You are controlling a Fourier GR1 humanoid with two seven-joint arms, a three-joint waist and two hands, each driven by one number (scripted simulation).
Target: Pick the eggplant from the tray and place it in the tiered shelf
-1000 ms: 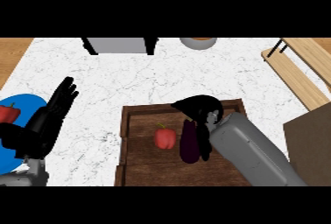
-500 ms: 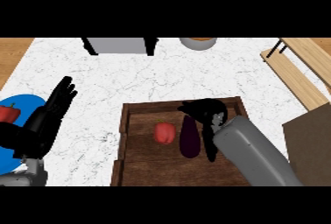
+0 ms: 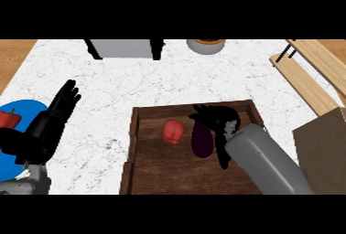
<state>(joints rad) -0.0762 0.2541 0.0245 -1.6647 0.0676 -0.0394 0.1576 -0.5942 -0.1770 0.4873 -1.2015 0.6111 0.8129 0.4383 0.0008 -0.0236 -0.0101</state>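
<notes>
The dark purple eggplant lies lengthwise in the wooden tray, right of centre. My right hand is down on its far end and right side, with the fingers open and stretched out, hiding the top of it. The grey forearm comes in from the lower right over the tray. The light wooden tiered shelf stands at the counter's right edge, apart from the hand. At the left edge my left hand rests open, fingers up.
A red vegetable lies in the tray just left of the eggplant. A blue plate with a red pepper sits at the far left. A grey appliance and a bowl stand at the back. A brown panel is at the right.
My right hand has shifted slightly right and is still open; the eggplant has shifted slightly toward the tray's far side. The left hand has stayed still.
</notes>
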